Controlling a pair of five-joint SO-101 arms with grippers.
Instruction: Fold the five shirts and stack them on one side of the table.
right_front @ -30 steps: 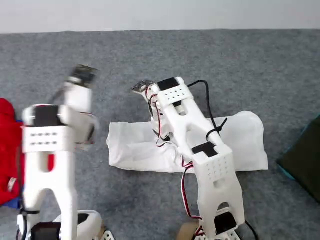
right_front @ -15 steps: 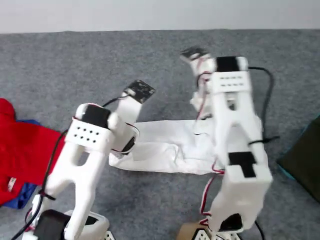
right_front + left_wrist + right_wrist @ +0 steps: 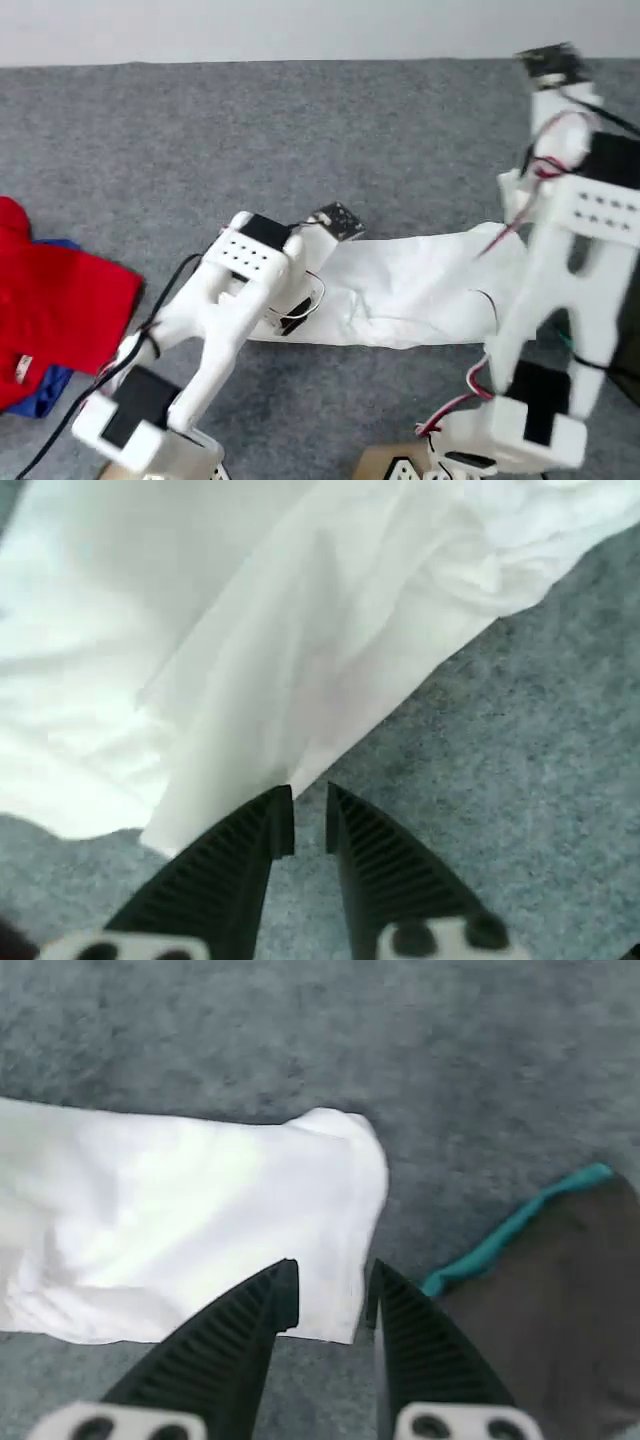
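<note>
The white shirt (image 3: 420,295) lies as a long strip in the middle of the table (image 3: 300,120). Both end effectors are released and empty, the left end effector (image 3: 310,802) at the strip's left end and the right end effector (image 3: 332,1278) over its right end. Each should pinch all layers squarely before folding. Free room lies toward the far edge. A red shirt (image 3: 60,300) crowds the left edge, a dark shirt (image 3: 540,1300) the right.
</note>
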